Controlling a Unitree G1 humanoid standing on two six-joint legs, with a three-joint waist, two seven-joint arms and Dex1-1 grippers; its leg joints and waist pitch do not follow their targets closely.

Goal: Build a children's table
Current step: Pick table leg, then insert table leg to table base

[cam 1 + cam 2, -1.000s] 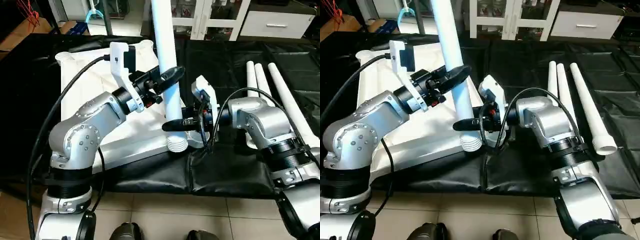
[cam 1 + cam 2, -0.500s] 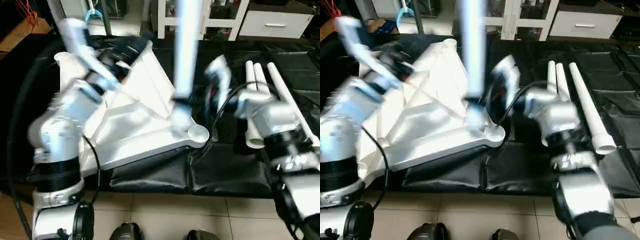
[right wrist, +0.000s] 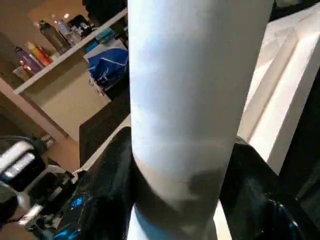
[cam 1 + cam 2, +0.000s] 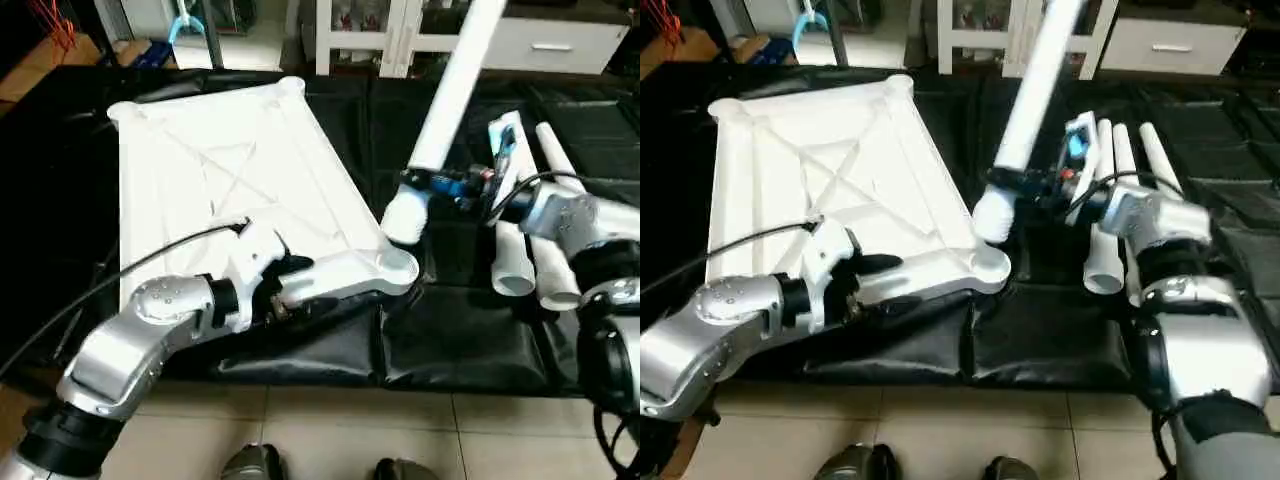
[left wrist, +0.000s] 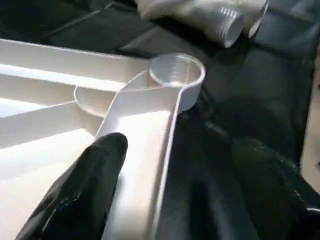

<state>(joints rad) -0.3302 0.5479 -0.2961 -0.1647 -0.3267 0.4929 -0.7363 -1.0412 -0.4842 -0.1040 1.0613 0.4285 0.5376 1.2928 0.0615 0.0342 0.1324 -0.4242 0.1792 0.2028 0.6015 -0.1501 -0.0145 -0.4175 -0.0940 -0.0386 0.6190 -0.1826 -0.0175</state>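
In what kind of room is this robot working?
Probably an indoor lab or workshop: black mat spread on a table over a tiled floor, white cabinets behind, shelf of bottles.

Bright, even room light falls from above. The white tabletop is bright but shows its ribs at centre frame, while the black mat swallows detail. The right arm at right is nearly still. In the wrist views the fingers and leg are soft, too close to focus.
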